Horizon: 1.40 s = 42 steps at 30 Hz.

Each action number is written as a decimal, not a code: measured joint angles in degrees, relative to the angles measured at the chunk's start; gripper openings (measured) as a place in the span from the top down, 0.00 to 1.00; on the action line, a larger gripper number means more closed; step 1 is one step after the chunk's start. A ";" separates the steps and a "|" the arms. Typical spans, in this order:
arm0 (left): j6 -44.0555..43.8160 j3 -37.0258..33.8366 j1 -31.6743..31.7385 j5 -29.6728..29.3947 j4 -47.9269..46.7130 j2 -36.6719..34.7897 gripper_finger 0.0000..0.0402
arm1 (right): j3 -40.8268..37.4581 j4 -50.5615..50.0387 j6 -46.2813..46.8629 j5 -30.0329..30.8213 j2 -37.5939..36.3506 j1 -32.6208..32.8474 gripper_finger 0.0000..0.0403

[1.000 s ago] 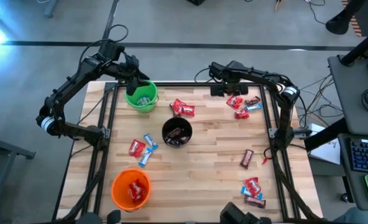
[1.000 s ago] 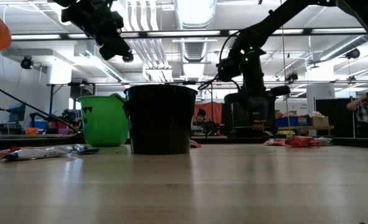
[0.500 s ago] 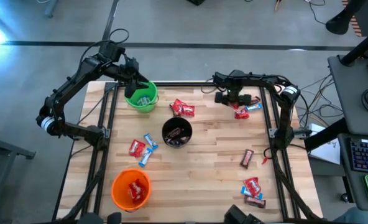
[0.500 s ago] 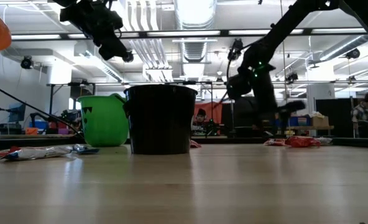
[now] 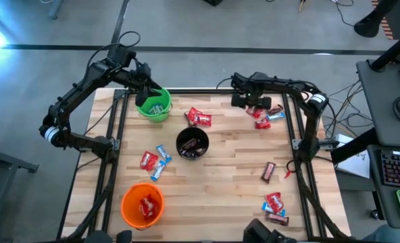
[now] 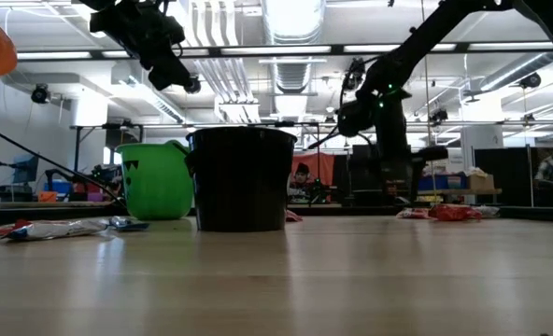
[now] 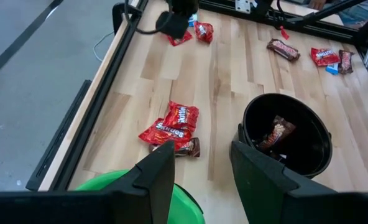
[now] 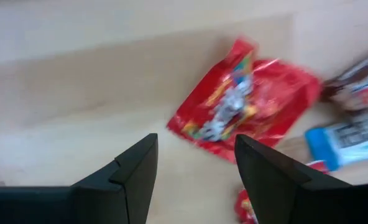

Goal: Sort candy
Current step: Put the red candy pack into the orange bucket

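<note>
Left end effector point(image 5: 149, 93), fingers spread and empty, hangs over the green cup point(image 5: 153, 106) at the desk's point(image 5: 220, 182) far-left corner. One orange cup point(image 5: 142, 205) stands at the near-left corner with red candy inside; one black cup point(image 5: 191, 143) stands mid-desk holding dark brown bars.

Loose candy, left to right: a cluster of about four, red and blue-and-white, point(image 5: 154, 160) left of centre; a red pair with a brown bar point(image 5: 198, 118) beyond the black cup; a far-right group of roughly five point(image 5: 264, 116); one brown bar point(image 5: 269, 171) by the right edge; about three point(image 5: 274, 206) at the near-right corner. Overlap makes these counts approximate.

Right end effector point(image 5: 252, 102), fingers spread and empty, hovers low over the far-right group, a red packet point(image 8: 246, 106) just ahead of its tips.

The packets look light, soft and crinkly, with slick foil likely to slip; pinching across the narrow middle, flat to the desk, seems safest.
</note>
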 joint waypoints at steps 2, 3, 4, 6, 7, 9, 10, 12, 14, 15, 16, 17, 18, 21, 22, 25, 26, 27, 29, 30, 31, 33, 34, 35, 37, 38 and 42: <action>0.14 0.00 0.00 0.00 0.02 0.03 0.65 | 0.46 -0.85 -0.02 0.45 -0.57 -0.61 0.49; 0.31 0.00 0.00 -0.02 0.02 0.04 0.65 | 0.53 -0.87 -0.04 0.23 -0.74 -1.10 0.49; 0.57 0.00 0.00 -0.02 0.02 0.04 0.65 | 0.53 -1.23 -0.05 -0.10 -0.74 -1.64 0.49; 0.78 0.00 -0.02 -0.02 0.02 0.04 0.65 | 0.44 -2.28 -0.27 -0.82 -0.74 -2.62 0.49; 0.80 0.00 -0.04 -0.02 0.02 0.04 0.65 | 0.44 -2.47 -0.57 -0.76 -0.76 -2.91 0.49; 0.85 0.00 -0.04 -0.04 0.02 0.04 0.65 | 0.44 -2.36 -0.74 -0.80 -0.74 -3.24 0.49; 0.89 0.00 -0.04 -0.04 0.02 0.05 0.65 | 0.44 -2.34 -0.77 -0.84 -0.74 -3.38 0.49; 0.94 0.00 -0.02 -0.07 0.02 0.07 0.65 | 0.42 -2.32 -0.92 -0.97 -0.74 -3.72 0.49; 0.95 0.00 -0.02 -0.09 0.02 0.07 0.65 | 0.15 -2.30 -0.92 -0.95 -0.74 -4.15 0.49; 0.94 0.00 -0.02 -0.09 0.02 0.07 0.65 | -0.12 -2.32 -0.90 -0.95 -0.74 -4.32 0.49; 0.96 0.00 -0.02 -0.09 0.04 0.07 0.65 | -0.55 -2.30 -0.90 -0.85 -0.74 -4.46 0.49; 0.96 0.00 -0.02 -0.11 0.04 0.07 0.65 | -1.04 -2.34 -0.90 -0.88 -0.74 -4.52 0.49; 0.96 0.00 -0.02 -0.11 0.04 0.07 0.65 | -1.59 -2.29 -0.89 -0.94 -0.74 -4.52 0.49; 0.96 0.00 -0.02 -0.11 0.06 0.08 0.65 | -3.13 -1.65 -0.50 -1.05 -0.72 -4.57 0.49; 0.96 0.00 -0.02 -0.11 0.11 0.09 0.65 | -3.58 -1.29 -0.48 -1.30 -0.72 -4.59 0.49; 0.96 0.00 -0.02 -0.11 0.27 0.11 0.65 | -5.48 1.01 -0.50 -1.87 -0.70 -4.87 0.49; 0.96 0.00 -0.02 -0.11 0.33 0.11 0.65 | -6.18 2.34 -0.56 -2.52 -0.70 -5.10 0.49; 0.96 0.00 -0.02 -0.11 0.36 0.11 0.65 | -6.83 3.74 -0.73 -3.27 -0.71 -5.22 0.49; 0.96 0.00 -0.02 -0.11 0.37 0.11 0.65 | -7.92 6.33 -0.52 -3.94 -0.74 -5.36 0.49; 0.96 0.00 -0.02 -0.10 0.41 0.11 0.65 | -8.49 7.01 -0.42 -3.81 -0.74 -5.44 0.49; 0.94 0.00 -0.02 -0.11 0.42 0.11 0.65 | -8.99 7.83 -0.40 -3.82 -0.74 -5.59 0.49; 0.89 0.00 -0.02 -0.10 0.44 0.11 0.65 | -9.97 9.10 -0.36 -4.13 -0.91 -6.03 0.49; 0.82 0.00 -0.02 -0.09 0.44 0.11 0.65 | -10.50 9.58 -0.16 -4.53 -0.96 -6.25 0.49; 0.70 0.00 -0.02 -0.09 0.44 0.11 0.65 | -11.14 10.12 0.02 -4.99 -1.00 -6.44 0.49; 0.15 0.00 0.00 -0.10 0.46 0.11 0.65 | -12.53 11.24 -0.02 -6.40 -1.01 -6.79 0.49; 0.01 0.00 0.00 -0.09 0.48 0.11 0.65 | -13.43 11.96 -0.03 -7.04 -1.01 -6.90 0.50; -0.19 0.00 0.00 -0.09 0.48 0.11 0.65 | -15.61 12.77 0.07 -8.46 -0.92 -6.84 0.62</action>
